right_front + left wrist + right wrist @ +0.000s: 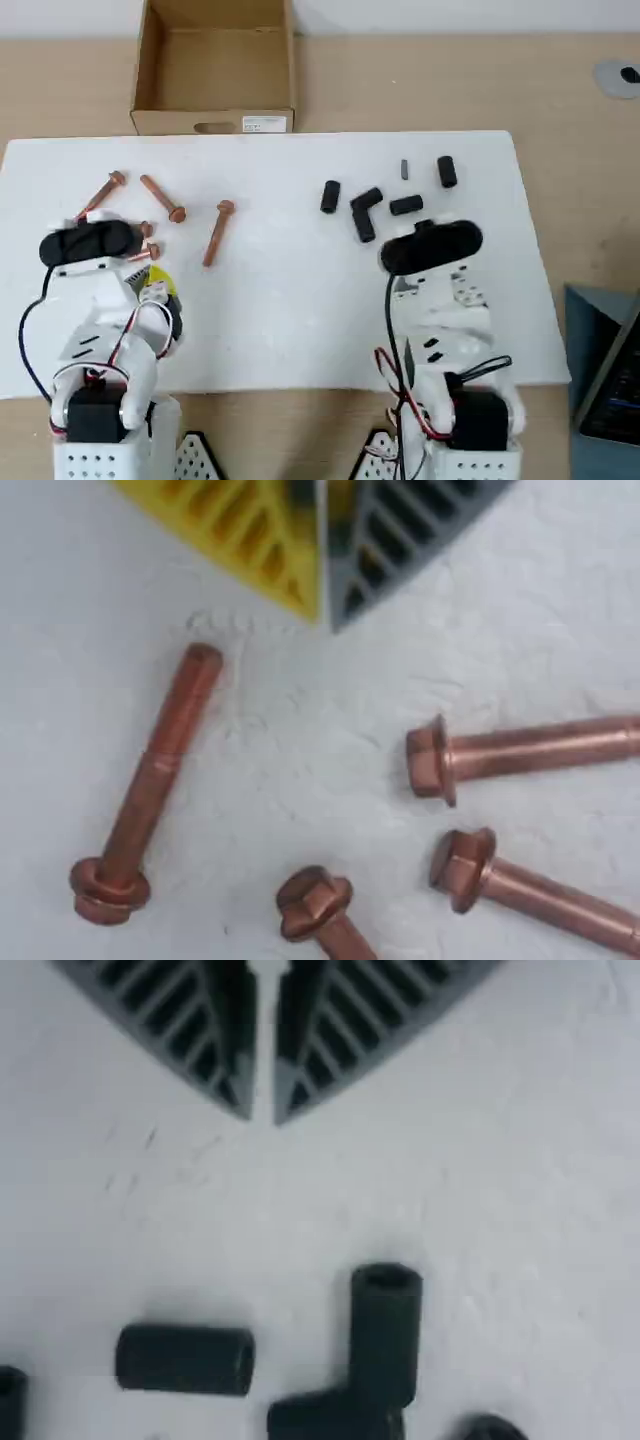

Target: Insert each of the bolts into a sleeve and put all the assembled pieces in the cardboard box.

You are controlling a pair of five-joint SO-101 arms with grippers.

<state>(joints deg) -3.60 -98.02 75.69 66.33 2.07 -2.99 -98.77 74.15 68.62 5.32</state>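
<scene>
Several copper bolts lie on the left of the white mat; one is nearest the middle, another beside it. In the left wrist view my left gripper, one finger yellow and one grey, is shut on nothing just above the mat, with a long bolt and three bolt heads close by. Black sleeves are scattered at the mat's back right. My right gripper is shut and empty, a short way from an upright-looking sleeve and a lying one. The cardboard box stands open behind the mat.
The left arm and the right arm stand at the mat's near edge. The white mat has bare room between the two piles. A dark object sits off the mat at the right edge.
</scene>
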